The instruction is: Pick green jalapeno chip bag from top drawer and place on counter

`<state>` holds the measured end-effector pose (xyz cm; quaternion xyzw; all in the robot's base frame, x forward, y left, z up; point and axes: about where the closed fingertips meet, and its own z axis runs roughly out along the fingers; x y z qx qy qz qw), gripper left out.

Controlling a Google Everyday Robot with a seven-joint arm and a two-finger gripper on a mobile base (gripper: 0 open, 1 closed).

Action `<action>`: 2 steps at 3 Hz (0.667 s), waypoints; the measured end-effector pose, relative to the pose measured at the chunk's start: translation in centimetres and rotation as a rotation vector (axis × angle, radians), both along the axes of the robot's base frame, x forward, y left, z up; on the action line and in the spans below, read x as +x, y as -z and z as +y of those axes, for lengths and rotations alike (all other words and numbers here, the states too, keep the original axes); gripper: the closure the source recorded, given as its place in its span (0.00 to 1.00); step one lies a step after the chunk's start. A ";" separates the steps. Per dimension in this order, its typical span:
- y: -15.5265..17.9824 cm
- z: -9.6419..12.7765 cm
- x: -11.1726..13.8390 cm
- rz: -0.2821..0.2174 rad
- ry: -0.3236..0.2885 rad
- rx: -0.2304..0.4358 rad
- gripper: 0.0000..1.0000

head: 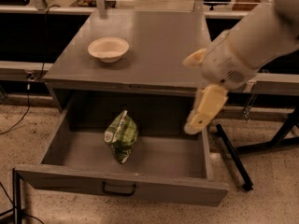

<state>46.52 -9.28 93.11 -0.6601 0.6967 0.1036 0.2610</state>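
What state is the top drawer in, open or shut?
Open: the top drawer is pulled out, showing the green jalapeno chip bag lying inside. The claw hangs over its right side.

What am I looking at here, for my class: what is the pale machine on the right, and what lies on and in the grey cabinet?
That is a robot's cream arm, ending in a gripper that hangs over the right side of the open grey top drawer. One camera looks down from the front. A cream bowl stands on the flat grey counter. The crinkled green jalapeno chip bag lies in the drawer, apart from the gripper, not held.
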 end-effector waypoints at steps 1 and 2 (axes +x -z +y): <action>0.8 2.5 0.6 -0.026 -0.002 0.049 0.00; 0.7 2.3 0.7 -0.030 0.001 0.048 0.00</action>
